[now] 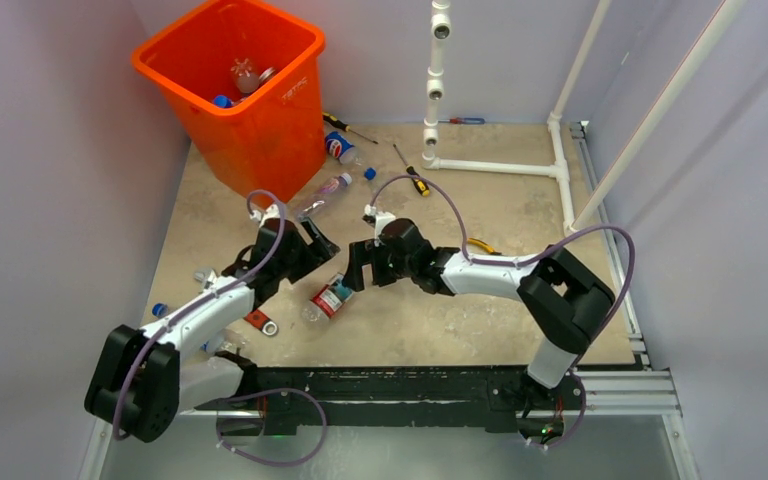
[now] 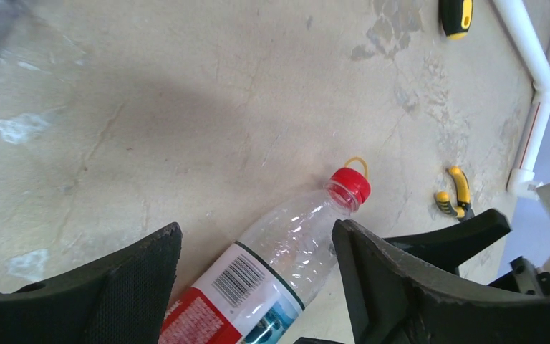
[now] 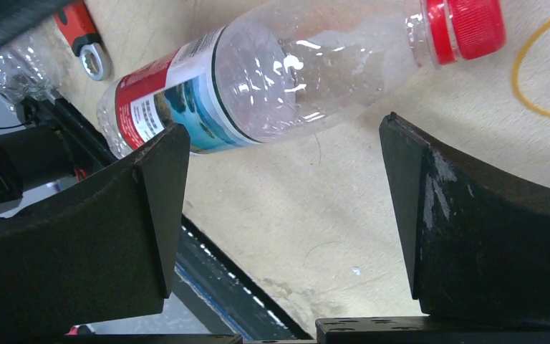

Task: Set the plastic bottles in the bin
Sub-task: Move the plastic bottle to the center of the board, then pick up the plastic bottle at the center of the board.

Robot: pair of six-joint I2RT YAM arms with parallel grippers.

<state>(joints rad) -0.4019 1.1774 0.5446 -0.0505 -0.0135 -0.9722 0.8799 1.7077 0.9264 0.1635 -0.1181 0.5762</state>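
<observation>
Clear bottle [image 3: 286, 75] is lying flat, looking light, squashy, slick; both arms' jaws are gaping open; labelled middle is looking grippable.

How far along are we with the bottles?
A few bottles already sit in the bin. Nothing is gripped: left gripper and right gripper hover open by the red-capped bottle. Left, among others: a blue-label bottle and a clear bottle by the bin.

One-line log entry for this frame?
left gripper: open, near red-capped bottle | right gripper: open, near same bottle | bottle: lying on table, ungrasped | bin: partly loaded
</observation>
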